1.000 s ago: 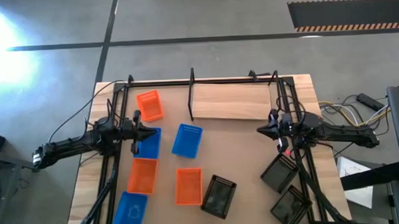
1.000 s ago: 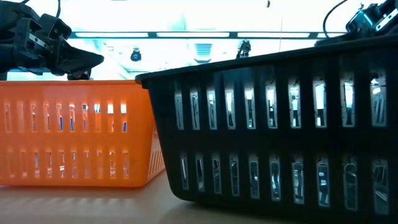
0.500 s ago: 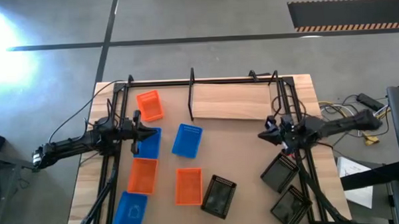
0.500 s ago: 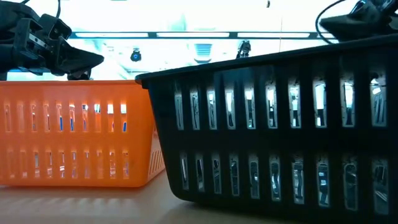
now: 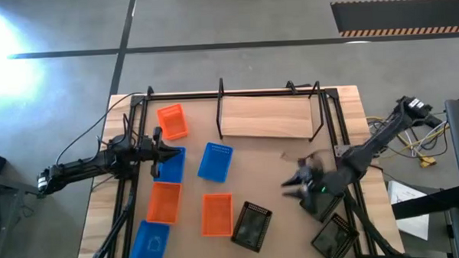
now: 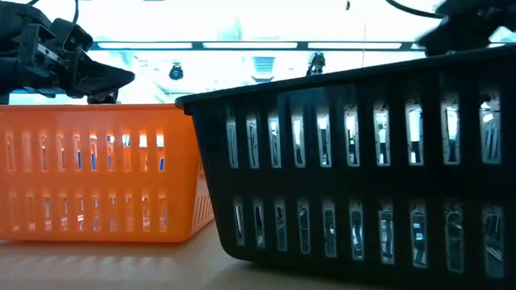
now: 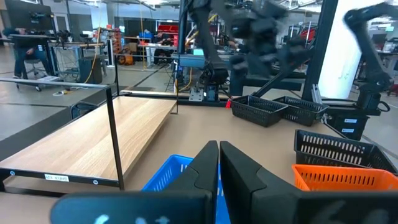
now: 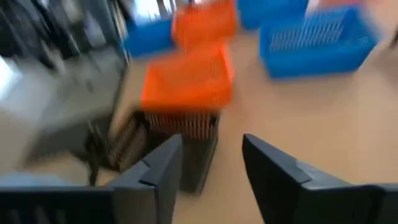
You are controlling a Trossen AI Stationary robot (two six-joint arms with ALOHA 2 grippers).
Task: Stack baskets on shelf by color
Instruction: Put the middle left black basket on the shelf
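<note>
Nearest the low camera, a black perforated plastic basket [image 6: 355, 161] is sitting on the light wooden surface [image 5: 269, 173] with an orange perforated plastic basket [image 6: 97, 173] just beside it. Above the surface, the right claw [image 5: 296, 186] is hovering blurred, its two dark fingers [image 8: 155, 168] standing apart with nothing between them; ahead of it are lying that black basket [image 5: 252, 224] and the orange one [image 5: 217, 214], and just behind and beside it two more black baskets [image 5: 324, 198] are resting near the surface's right edge. The left claw [image 5: 173, 152] is hanging with its fingers [image 7: 245, 171] pressed together on nothing, directly over a blue perforated plastic basket [image 5: 169, 165]; another blue basket [image 5: 215, 160] is lying just ahead of it, an orange one [image 5: 172, 121] beside it toward the far edge, and an orange [image 5: 165, 202] and a blue basket [image 5: 149, 243] nearer the front. Farthest off, the low shelf with a pale wooden board in a thin black wire frame [image 5: 267, 116] is standing bare.
</note>
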